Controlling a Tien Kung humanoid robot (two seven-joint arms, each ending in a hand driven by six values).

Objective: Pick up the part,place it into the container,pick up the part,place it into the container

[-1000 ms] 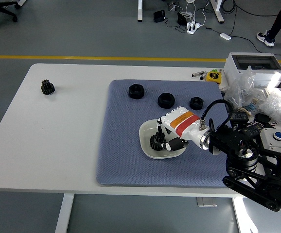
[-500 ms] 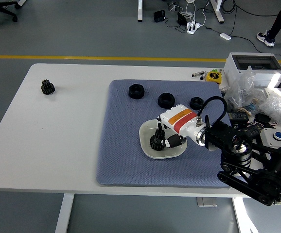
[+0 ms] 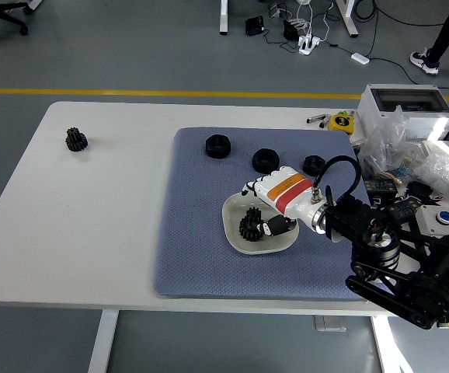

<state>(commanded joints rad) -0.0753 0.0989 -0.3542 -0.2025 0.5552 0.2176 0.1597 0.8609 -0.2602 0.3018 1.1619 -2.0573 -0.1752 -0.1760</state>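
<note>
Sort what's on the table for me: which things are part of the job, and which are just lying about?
Job:
- gear in the bowl
- three nuts on the mat
- far gear
- right hand, over the bowl

Lying about:
- grey box
- plastic bags
- yellow tape
- pens

The right hand [image 3: 267, 203] has opened, leaving the gear [image 3: 251, 224] in the bowl [image 3: 232, 231].

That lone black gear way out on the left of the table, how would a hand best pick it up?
From straight above, fingers pinching opposite sides of the toothed rim. The gear appears to lie flat on the bare white table, nothing beside it, so every side looks free.
</note>
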